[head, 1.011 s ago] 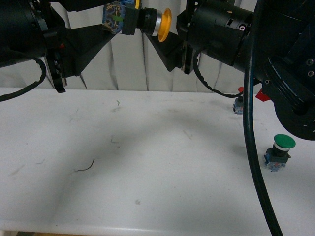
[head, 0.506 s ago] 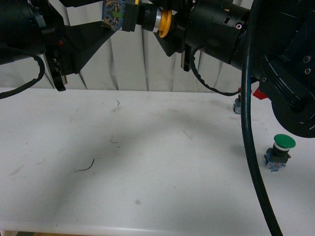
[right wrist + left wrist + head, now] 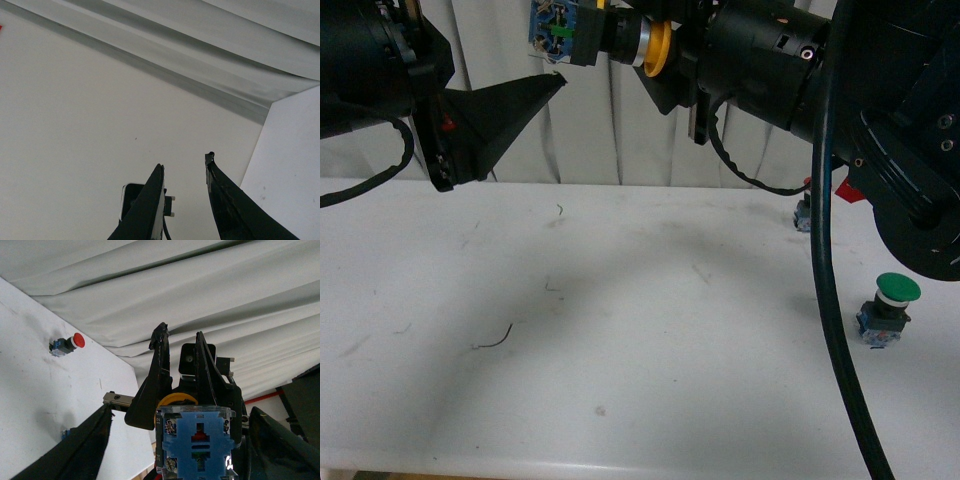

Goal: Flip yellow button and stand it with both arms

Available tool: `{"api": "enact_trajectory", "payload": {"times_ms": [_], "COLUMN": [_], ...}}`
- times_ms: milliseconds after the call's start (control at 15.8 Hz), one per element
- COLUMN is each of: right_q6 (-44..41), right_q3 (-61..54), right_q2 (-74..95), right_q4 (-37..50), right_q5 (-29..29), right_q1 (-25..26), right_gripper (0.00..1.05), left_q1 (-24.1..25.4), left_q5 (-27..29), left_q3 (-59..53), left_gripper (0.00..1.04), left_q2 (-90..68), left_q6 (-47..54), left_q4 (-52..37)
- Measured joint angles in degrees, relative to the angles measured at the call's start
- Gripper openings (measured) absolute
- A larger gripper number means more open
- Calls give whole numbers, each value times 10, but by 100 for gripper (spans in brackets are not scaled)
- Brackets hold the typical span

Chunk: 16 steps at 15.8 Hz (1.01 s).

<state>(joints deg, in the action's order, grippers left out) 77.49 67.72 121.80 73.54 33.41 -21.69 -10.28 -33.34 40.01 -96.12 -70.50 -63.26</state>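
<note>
— Fingers on your right arm, front view: what are they doing?
— Your right fingers [image 3: 665,92] are clamped on the cap end of the yellow button [image 3: 610,38], a small push-button with a round yellow mushroom cap, black collar and blue plastic block. It lies sideways, high above the white counter [image 3: 620,330], so I judge the flip only partly done. Your left fingers [image 3: 505,105] sit just below the blue end, apart from it.
— And the left wrist view?
— The yellow button [image 3: 197,440] shows its blue end to the camera. Your left fingers [image 3: 82,452] are spread wide on either side, gripping nothing. The right fingers [image 3: 157,385] bracket the yellow cap, which probably leaves the base free to set down first.
— Right wrist view?
— Only the right fingers [image 3: 147,205], close together with a narrow gap. The button is out of frame there.
</note>
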Motion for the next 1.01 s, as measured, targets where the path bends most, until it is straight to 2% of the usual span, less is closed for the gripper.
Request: {"api": "enact_trajectory", "payload": {"times_ms": [63, 316, 506, 632, 885, 1011], "right_q6": [0, -1, -5, -8, -12, -24], "right_q3": [0, -1, -7, -9, -10, -12], "right_q2": [0, 0, 0, -3, -9, -11], "right_q4": [0, 0, 0, 0, 1, 0], "right_q5": [0, 0, -4, -10, -28, -33], "right_q1": [0, 2, 9, 14, 27, 30], "right_gripper": [26, 26, 26, 26, 26, 26], "left_q1": [3, 29, 75, 102, 186, 233], "left_q5": [2, 1, 2, 3, 15, 22], "left_q3": [-1, -1, -1, -1, -41, -85], "left_gripper": [98, 98, 98, 98, 98, 98], "left_q2": [0, 2, 30, 71, 198, 341], "left_q6": [0, 0, 48, 115, 305, 518], "left_q4": [0, 13, 99, 157, 264, 391]}}
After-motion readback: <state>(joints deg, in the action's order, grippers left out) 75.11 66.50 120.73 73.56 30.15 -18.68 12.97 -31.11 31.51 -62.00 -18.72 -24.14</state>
